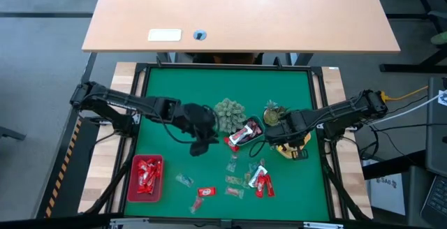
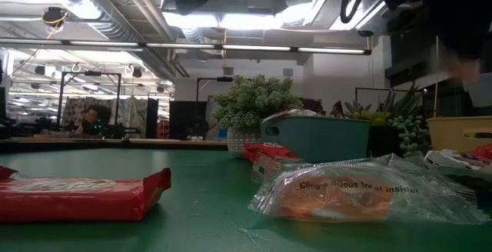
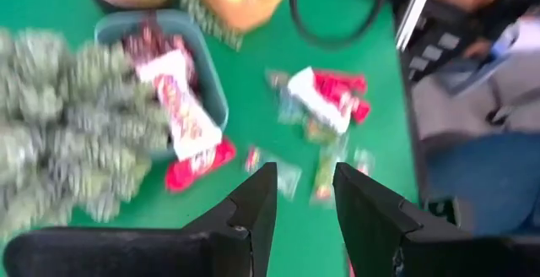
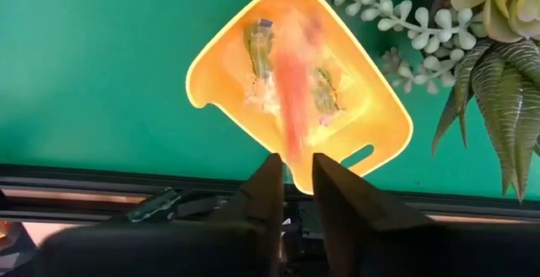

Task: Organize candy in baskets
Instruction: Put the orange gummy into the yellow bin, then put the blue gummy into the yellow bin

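Note:
My right gripper points down over the yellow basket, its fingers a narrow gap apart. An orange candy shows as a blurred streak running from that gap into the basket, among other candy there. My left gripper stands open above the green mat, with nothing between its fingers, near the pale blue basket, which holds red-wrapped candy. The red basket at the near left holds red candy. Loose candy lies on the near part of the mat. My right gripper comes at the yellow basket from above, pointing down. The orange candy's blurred streak reaches up between the fingertips; whether they touch it I cannot tell.
Two green plant ornaments stand just beyond the blue and yellow baskets. A black cable loop hangs in the air near the yellow basket. A red candy bar and a clear wrapped candy lie near the front edge.

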You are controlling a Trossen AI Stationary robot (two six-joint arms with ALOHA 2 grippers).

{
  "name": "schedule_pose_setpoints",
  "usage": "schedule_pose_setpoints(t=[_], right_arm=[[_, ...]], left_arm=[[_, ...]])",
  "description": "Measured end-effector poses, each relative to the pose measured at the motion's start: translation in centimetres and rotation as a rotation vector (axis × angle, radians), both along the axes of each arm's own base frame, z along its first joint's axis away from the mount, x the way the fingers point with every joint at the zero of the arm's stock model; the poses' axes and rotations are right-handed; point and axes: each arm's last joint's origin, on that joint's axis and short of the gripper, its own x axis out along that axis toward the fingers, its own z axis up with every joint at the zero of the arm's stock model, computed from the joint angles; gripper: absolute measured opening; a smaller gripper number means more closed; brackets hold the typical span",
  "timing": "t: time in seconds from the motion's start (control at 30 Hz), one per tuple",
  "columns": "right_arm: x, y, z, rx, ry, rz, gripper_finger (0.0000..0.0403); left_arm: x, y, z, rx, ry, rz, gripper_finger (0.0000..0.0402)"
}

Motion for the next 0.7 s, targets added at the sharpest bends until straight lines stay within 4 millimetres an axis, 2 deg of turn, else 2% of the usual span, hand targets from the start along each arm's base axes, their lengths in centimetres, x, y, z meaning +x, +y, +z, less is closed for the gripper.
schedule_pose_setpoints(t=[0.37, 0.7], right_arm=[[0.0, 0.0, 0.0, -0.01, -0.007, 0.004, 0.015], [0.4, 0.1, -0.1, -0.002, -0.043, -0.008, 0.0161]], left_arm=[[-2.1, -4.3, -1.2, 0.027, 0.159, -0.092, 0.0115], [-5.2, -9.6, -4.2, 0.109, 0.228, -0.165, 0.0115]])
